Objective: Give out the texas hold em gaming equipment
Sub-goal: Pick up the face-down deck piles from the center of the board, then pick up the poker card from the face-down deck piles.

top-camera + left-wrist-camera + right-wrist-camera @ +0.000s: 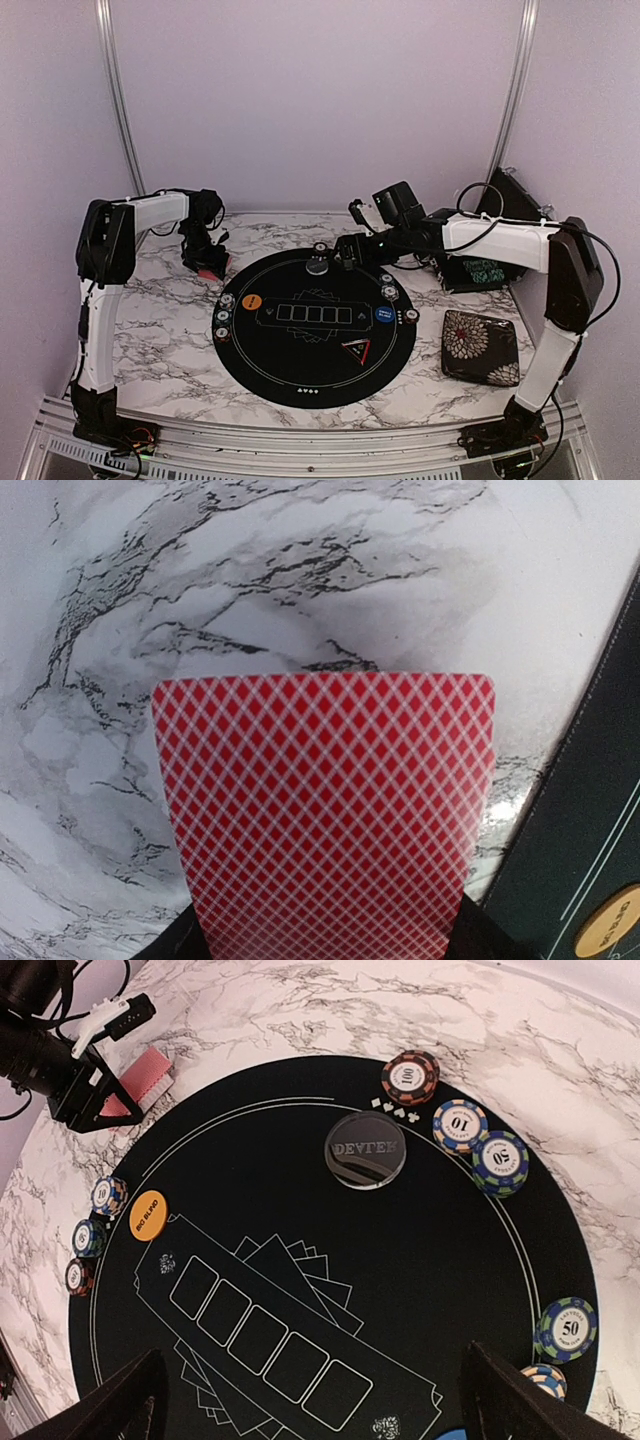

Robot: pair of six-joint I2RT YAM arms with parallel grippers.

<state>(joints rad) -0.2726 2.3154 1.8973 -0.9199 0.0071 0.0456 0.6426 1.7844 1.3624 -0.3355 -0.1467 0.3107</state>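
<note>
Playing cards (325,810), red-backed with white diamond lattice, sit clamped in left gripper (207,256); right gripper (330,1405) gapes.

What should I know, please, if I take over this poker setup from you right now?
Left pincer: shut on the red-backed cards, over the marble tabletop beside the mat.
Right pincer: open, empty, over the mat's far side.
Done: chip stacks around the mat's rim; orange button placed.
To do: no cards on the mat yet; deal them.
</note>
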